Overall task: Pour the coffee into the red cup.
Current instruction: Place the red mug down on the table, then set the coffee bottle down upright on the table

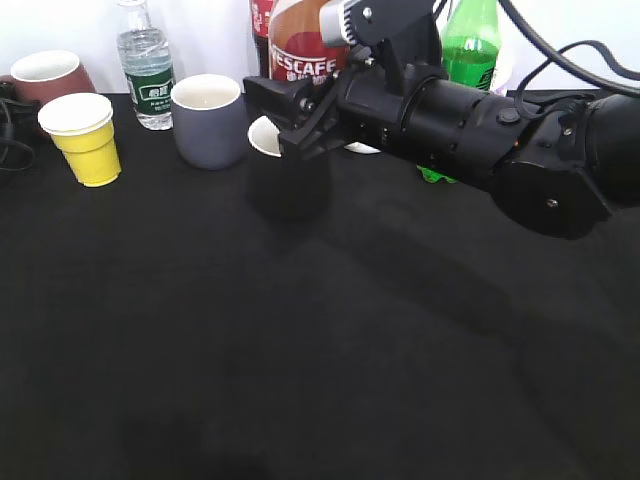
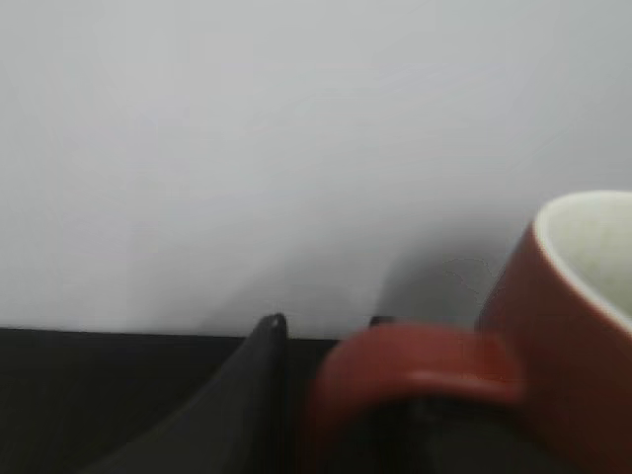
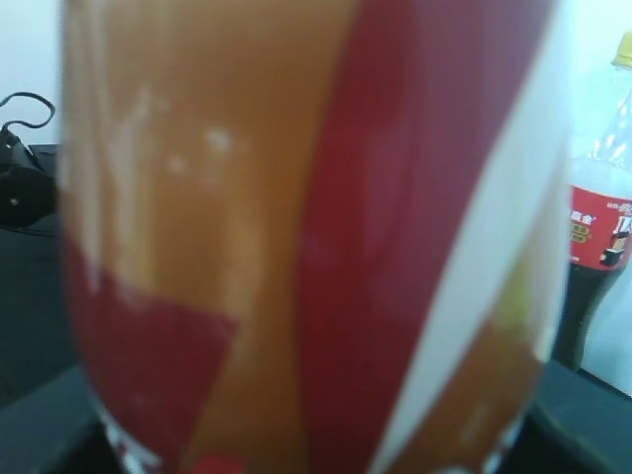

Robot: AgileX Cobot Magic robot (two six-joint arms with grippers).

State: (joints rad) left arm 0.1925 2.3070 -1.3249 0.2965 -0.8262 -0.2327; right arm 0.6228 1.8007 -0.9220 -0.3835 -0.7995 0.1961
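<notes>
The coffee bottle (image 1: 305, 55) with its red-and-white Nescafe label is held up over the back middle of the black table. My right gripper (image 1: 290, 110) reaches across from the right and is closed around the bottle's lower body. The bottle fills the right wrist view (image 3: 296, 247), with dark fingers at both lower corners. The red cup (image 1: 55, 80) sits at the far back left, its pale inside showing. In the left wrist view the cup (image 2: 563, 326) is at the right and its handle lies between my left gripper's fingers (image 2: 326, 324), which are close together on it.
A yellow paper cup (image 1: 85, 140) stands in front of the red cup. A water bottle (image 1: 145, 70) and a grey cup (image 1: 208, 120) stand to its right. A black cup (image 1: 290, 185) sits under my right gripper. A cola bottle (image 3: 597, 257) and a green bottle (image 1: 470, 45) stand behind.
</notes>
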